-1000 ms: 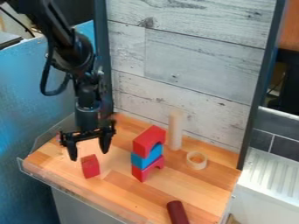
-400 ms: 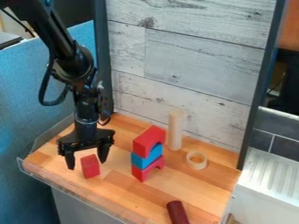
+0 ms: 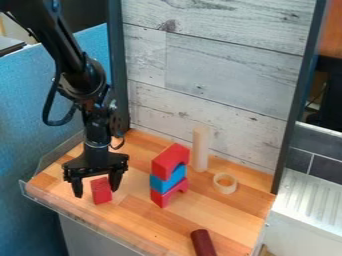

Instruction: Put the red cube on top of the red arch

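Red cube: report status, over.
Pincer open, one finger each side of red cube. Cube on wooden surface, not on upper red arch. Nothing apparent in the way.

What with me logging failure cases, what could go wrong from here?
The open gripper straddles the red cube unevenly, so closing might shove or tip it. The red arch tops a narrow stack of blocks, so a bump or a hard press while placing could topple it.

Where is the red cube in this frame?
In the camera view, the red cube sits on the tabletop's left part, by the pincer, left of the block stack.
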Robot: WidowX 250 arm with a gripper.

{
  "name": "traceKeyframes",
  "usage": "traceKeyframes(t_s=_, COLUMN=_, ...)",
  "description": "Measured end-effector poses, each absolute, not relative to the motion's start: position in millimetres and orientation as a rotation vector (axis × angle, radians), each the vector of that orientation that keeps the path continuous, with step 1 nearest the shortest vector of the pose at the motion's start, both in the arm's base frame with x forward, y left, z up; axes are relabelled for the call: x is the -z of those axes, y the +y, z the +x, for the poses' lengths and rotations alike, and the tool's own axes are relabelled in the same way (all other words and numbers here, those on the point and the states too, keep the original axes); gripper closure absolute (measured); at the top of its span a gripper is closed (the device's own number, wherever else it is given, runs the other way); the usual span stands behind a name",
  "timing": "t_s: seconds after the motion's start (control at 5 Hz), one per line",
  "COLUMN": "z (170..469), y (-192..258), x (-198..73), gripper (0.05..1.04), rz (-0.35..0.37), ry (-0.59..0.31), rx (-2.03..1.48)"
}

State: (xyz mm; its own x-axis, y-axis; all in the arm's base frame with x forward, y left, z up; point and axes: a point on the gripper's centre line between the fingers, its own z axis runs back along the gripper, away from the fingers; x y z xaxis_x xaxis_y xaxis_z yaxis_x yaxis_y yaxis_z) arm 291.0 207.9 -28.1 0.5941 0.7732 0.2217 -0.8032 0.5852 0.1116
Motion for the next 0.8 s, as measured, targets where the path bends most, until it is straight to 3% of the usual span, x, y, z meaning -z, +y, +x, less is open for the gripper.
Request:
traceKeyframes(t_s=0.2, z=288.1, y=204.5, x=33.5, gripper=0.429, rz=0.201, ry=-0.161, rx=-0.864)
traceKeyframes(t_s=0.4, z=292.0, y=198.1, x=16.4, gripper=0.516, rz=0.168, ry=-0.219, rx=-0.776)
traceKeyframes(t_s=0.6, z=300.2, y=188.3, x=-16.7, gripper=0.516, rz=0.109, ry=-0.295, rx=-0.666)
traceKeyframes(t_s=0.8, z=302.7, y=189.9, x=-50.8, gripper=0.516, rz=0.096, ry=-0.286, rx=-0.615)
